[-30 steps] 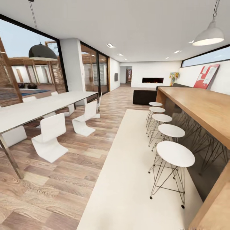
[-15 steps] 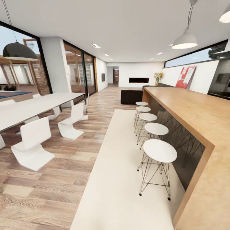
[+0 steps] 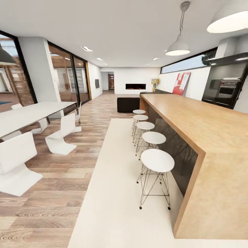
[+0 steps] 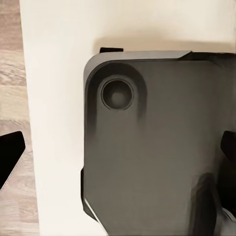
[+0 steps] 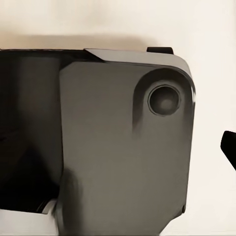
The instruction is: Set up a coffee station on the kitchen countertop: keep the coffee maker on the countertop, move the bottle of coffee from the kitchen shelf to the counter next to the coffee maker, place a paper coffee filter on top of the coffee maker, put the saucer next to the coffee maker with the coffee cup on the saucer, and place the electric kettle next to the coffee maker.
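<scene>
I am travelling through an open dining and kitchen room. A long wooden counter (image 3: 193,120) runs along the right, with a black wall oven (image 3: 225,88) behind its far side. In the left wrist view my left gripper (image 4: 118,152) hangs open over my own dark grey base (image 4: 157,147), one black fingertip (image 4: 10,157) at each side of the picture. In the right wrist view my right gripper (image 5: 118,147) hangs over the base (image 5: 118,137) too, with a black fingertip (image 5: 228,147) far out at the edge. Both hold nothing.
Several white round stools (image 3: 157,160) line the counter's front on a pale rug (image 3: 117,193). A white dining table (image 3: 31,113) and white chairs (image 3: 15,162) stand at the left on wood flooring. A dark sofa (image 3: 128,103) sits far ahead. Pendant lamps (image 3: 177,48) hang overhead.
The head view has swung to the right: the dining table and chairs slid leftward, the counter now shows more of its top, and the black oven has come into sight.
</scene>
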`<state>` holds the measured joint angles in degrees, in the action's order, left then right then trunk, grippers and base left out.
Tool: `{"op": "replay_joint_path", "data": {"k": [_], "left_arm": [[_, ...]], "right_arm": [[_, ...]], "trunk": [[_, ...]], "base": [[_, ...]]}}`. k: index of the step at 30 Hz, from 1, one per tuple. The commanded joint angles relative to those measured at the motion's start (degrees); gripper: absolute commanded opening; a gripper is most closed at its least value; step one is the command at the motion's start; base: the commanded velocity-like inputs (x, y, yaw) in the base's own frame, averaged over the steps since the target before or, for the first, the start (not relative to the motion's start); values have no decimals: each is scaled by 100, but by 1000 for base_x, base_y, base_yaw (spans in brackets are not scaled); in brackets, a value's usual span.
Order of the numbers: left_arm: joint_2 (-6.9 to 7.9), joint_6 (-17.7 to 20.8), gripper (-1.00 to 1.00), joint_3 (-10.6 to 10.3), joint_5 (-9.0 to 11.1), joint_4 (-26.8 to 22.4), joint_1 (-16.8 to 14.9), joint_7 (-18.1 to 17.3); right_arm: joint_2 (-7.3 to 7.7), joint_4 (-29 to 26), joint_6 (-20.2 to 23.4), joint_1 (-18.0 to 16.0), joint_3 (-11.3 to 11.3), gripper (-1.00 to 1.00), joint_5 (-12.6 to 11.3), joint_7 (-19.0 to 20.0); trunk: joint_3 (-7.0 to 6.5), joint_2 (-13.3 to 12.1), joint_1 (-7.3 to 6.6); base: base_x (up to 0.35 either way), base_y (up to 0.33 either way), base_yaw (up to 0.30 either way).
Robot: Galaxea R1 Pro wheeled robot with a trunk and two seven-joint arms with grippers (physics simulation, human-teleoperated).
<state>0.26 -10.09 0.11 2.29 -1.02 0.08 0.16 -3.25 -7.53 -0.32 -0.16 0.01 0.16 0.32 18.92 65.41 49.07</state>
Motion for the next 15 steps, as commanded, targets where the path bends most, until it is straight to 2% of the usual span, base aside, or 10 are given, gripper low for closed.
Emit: {"op": "replay_joint_path", "data": {"k": [1, 9, 15], "left_arm": [[0, -15, 100, -3, 23, -3, 1, 2], [-30, -58, 100, -3, 26, -31, -21, -33], [-41, -42, 100, 7, 34, -439, -34, -73]], "right_arm": [[-1, -2, -3, -2, -1, 100, 2, 3], [-1, -2, -3, -2, -9, 100, 1, 3], [7, -3, -5, -2, -8, 100, 2, -2]], "trunk": [[-13, -38, -23], [-157, -359, -198], [-265, -600, -330]], "base": [[0, 0, -267], [0, 0, -267], [0, 0, -267]]}}
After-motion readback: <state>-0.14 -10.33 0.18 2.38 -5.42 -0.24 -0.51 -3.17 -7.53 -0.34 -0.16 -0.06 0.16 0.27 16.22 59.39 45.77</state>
